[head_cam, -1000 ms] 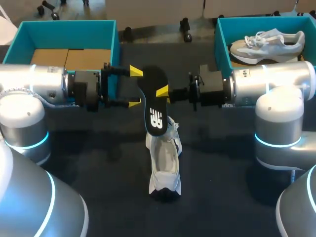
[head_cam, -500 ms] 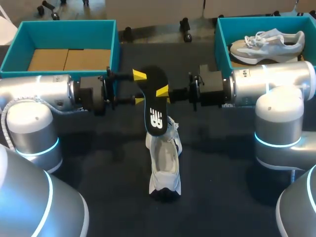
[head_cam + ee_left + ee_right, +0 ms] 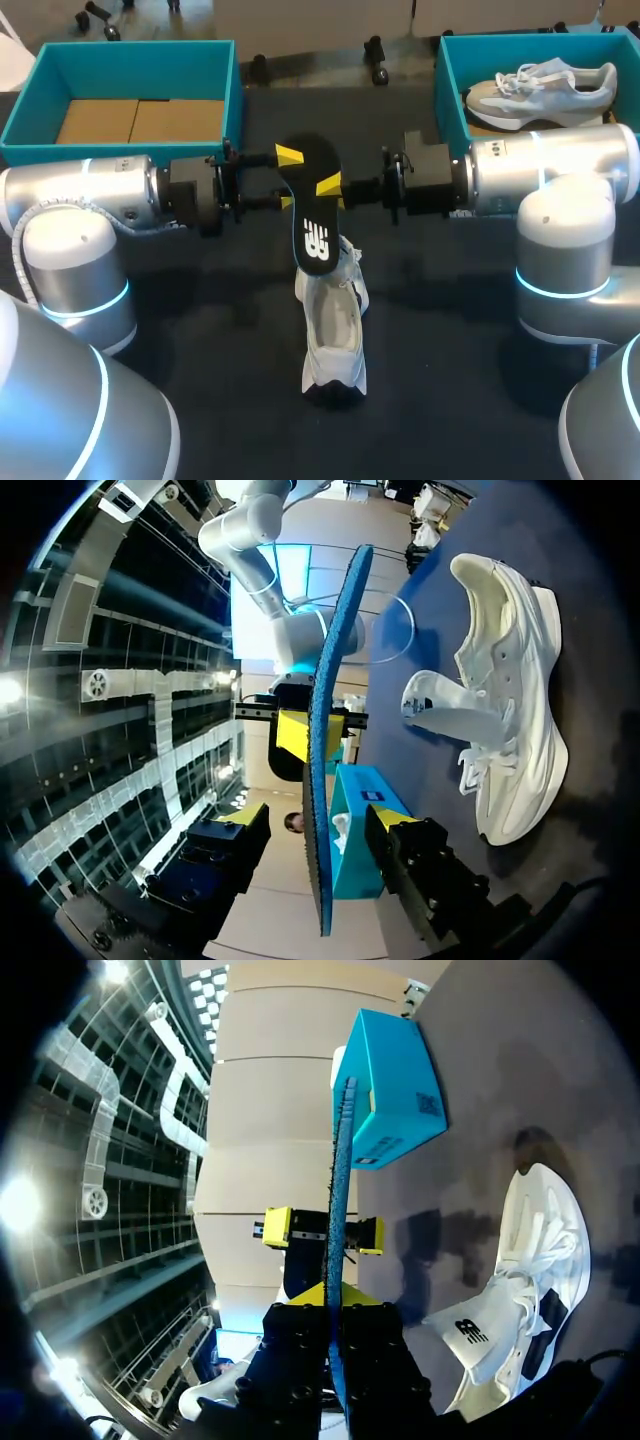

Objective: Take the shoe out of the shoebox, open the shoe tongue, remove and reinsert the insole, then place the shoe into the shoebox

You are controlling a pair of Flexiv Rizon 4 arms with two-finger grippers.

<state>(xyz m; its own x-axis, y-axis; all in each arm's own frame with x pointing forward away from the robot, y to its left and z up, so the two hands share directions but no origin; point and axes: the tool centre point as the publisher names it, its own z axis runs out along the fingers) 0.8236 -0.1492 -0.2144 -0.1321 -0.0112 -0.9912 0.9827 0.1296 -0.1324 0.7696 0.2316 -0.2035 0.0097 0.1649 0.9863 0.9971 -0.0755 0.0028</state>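
The black insole (image 3: 311, 205) with a white logo is held roughly flat above the table, and my right gripper (image 3: 333, 188) is shut on its right edge. My left gripper (image 3: 287, 179) is open; its yellow tips straddle the insole's left edge without touching. In the left wrist view the blue-backed insole (image 3: 328, 730) is between my left gripper's (image 3: 320, 825) fingers with a gap on each side. The right wrist view shows my right gripper (image 3: 335, 1310) clamped on the insole (image 3: 340, 1180). The white shoe (image 3: 335, 325) lies on the table below, tongue open, also visible as shoe (image 3: 500, 710) and shoe (image 3: 525, 1270).
An open teal shoebox (image 3: 135, 58) stands at the back left with a cardboard floor. A second teal box (image 3: 448, 80) at the back right holds another pale shoe (image 3: 545, 88). Dark tabletop surrounds the white shoe.
My left arm has moved right toward the insole and its fingers have narrowed around the insole's edge. The right arm, the insole and the shoe have stayed still.
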